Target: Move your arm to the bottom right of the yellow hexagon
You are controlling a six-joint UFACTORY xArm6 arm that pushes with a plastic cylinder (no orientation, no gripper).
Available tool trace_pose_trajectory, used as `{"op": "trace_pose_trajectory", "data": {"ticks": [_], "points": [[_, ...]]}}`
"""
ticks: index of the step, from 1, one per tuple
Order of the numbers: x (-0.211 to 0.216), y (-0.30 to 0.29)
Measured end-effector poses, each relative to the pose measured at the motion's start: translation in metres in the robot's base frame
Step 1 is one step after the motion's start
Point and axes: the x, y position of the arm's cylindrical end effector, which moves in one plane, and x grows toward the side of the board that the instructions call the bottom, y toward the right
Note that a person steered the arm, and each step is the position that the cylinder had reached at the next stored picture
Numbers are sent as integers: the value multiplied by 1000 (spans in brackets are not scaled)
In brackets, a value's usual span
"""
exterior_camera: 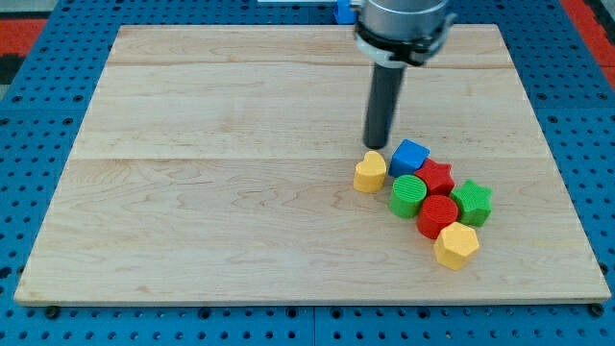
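Note:
The yellow hexagon (455, 245) lies at the lower end of a cluster of blocks at the view's right. My tip (376, 146) is up and to the left of it, just above a yellow heart-shaped block (369, 172) and left of a blue cube (409, 156). Between my tip and the hexagon lie a green cylinder (407, 195), a red star (437, 177), a red cylinder (438, 214) and a green star (472, 201). The red cylinder touches the hexagon's upper left.
The wooden board (221, 192) lies on a blue pegboard table (38, 106). The board's right edge is a short way right of the cluster, its bottom edge below the hexagon.

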Motion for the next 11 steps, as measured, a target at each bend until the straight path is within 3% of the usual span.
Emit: {"op": "trace_pose_trajectory", "data": {"ticks": [1, 2, 5, 9, 11], "points": [[-9, -47], [33, -64], [198, -27], [200, 107], [186, 138]]}}
